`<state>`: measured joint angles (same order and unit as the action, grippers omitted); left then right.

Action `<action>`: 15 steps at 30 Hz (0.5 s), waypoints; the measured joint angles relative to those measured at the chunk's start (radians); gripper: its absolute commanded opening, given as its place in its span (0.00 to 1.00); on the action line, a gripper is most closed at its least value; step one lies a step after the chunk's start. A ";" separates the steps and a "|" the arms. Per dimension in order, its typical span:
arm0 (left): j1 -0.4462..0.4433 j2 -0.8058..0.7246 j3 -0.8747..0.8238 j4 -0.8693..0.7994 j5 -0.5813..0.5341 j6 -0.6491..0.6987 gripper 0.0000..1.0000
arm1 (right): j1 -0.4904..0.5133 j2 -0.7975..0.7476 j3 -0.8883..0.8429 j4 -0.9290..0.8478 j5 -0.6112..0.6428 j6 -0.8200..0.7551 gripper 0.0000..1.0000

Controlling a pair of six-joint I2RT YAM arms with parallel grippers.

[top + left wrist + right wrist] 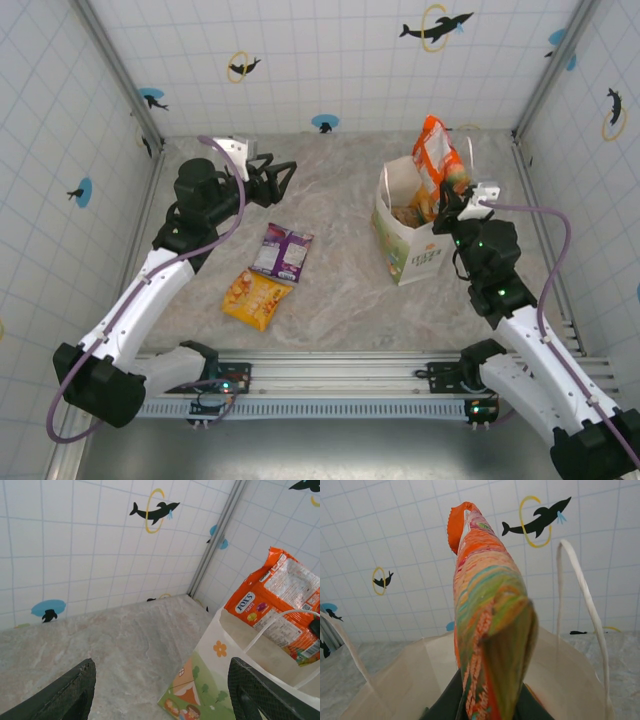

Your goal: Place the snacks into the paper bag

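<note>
Over paper bag (415, 258), R hand (447, 206) pinches orange-white pkt (437, 150); L hand (286, 176) gaping.

Table (340, 190): flat top, mottled grey-beige, stone-look, matte. Tiled walls (330, 60) close it on 3 sides; a metal rail (330, 375) runs along the near edge.

3 things rest directly on it.

1. Paper bag (410, 250): stands upright on its base, right of centre, toward the back. Mouth open upward. Cream sides with a printed cartoon scene low on 1 face.
2. Purple packet (281, 251): lies flat, left of centre, well apart from the bag.
3. Yellow-orange packet (256, 297): lies flat, just nearer the rail than the purple one. Their corners appear to meet; overlap cannot be told.

Bare surface between bag and packets.
</note>
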<state>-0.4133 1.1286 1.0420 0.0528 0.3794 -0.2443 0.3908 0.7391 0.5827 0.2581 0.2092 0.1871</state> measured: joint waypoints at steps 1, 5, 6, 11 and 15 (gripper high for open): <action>0.000 0.000 0.000 0.000 0.000 0.000 0.70 | 0.000 0.000 -0.001 -0.003 0.003 0.003 0.09; 0.000 0.002 0.000 0.000 0.000 0.000 0.70 | 0.000 0.000 0.000 -0.010 0.003 0.011 0.14; 0.000 0.003 0.000 0.000 0.000 0.000 0.70 | -0.001 0.000 0.000 -0.010 0.003 0.014 0.16; 0.000 0.004 0.000 0.000 0.000 0.000 0.70 | -0.006 0.009 0.000 -0.010 0.003 0.027 0.14; 0.000 0.004 -0.001 0.000 0.000 0.000 0.70 | -0.006 0.011 0.000 -0.009 -0.001 0.034 0.09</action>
<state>-0.4133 1.1324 1.0412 0.0525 0.3794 -0.2447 0.3843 0.7498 0.5823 0.2489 0.2081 0.2214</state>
